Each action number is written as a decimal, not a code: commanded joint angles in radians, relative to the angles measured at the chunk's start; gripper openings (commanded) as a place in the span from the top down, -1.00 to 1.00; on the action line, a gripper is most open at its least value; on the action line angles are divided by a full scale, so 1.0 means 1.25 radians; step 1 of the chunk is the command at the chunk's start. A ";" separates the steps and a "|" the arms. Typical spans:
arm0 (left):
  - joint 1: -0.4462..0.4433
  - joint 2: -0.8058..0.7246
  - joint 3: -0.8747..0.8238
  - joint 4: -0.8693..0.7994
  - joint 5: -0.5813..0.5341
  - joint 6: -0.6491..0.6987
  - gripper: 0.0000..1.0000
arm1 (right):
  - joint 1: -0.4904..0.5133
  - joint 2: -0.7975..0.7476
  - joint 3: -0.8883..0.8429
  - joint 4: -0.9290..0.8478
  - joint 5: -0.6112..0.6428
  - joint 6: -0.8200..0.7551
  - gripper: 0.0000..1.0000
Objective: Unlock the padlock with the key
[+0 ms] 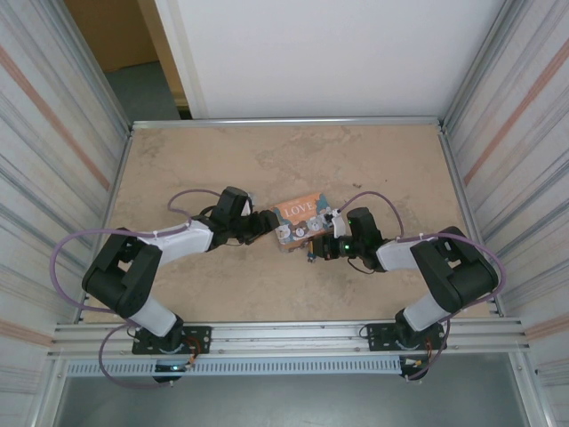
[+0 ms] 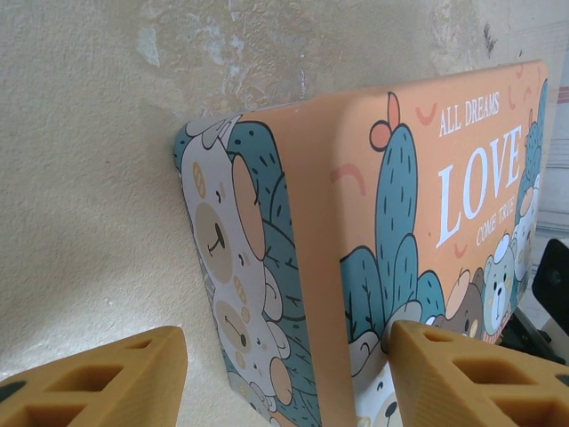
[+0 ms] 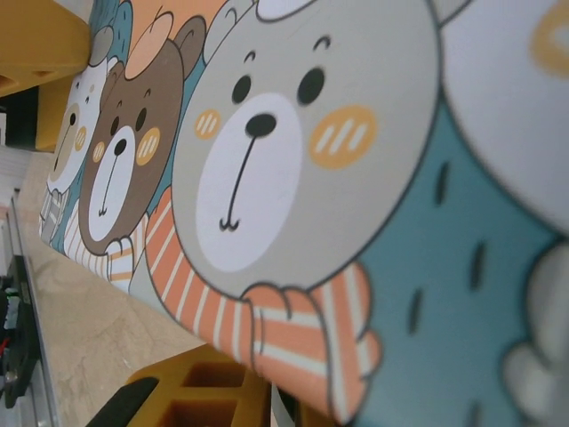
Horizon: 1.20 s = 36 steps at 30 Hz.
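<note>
Two end effectors (image 1: 264,223) (image 1: 318,243) at box (image 1: 299,210) ends

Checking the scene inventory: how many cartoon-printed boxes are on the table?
1: the orange bear-printed LOVE box, mid-table, between the left gripper and the right gripper.

box (image 1: 300,216) between left claw (image 1: 264,223), right claw (image 1: 315,244)
</note>
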 commanded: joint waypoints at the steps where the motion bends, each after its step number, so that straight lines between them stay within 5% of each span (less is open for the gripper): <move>1: -0.005 0.022 -0.003 -0.042 -0.024 0.019 -0.22 | -0.001 0.009 0.016 0.011 0.002 0.007 0.87; 8: -0.008 0.010 -0.025 -0.044 -0.039 0.014 -0.22 | -0.011 -0.009 -0.003 0.032 0.023 0.048 1.00; 36: -0.096 -0.013 -0.100 -0.032 -0.092 -0.036 -0.22 | -0.070 -0.079 -0.012 0.026 0.069 0.249 1.00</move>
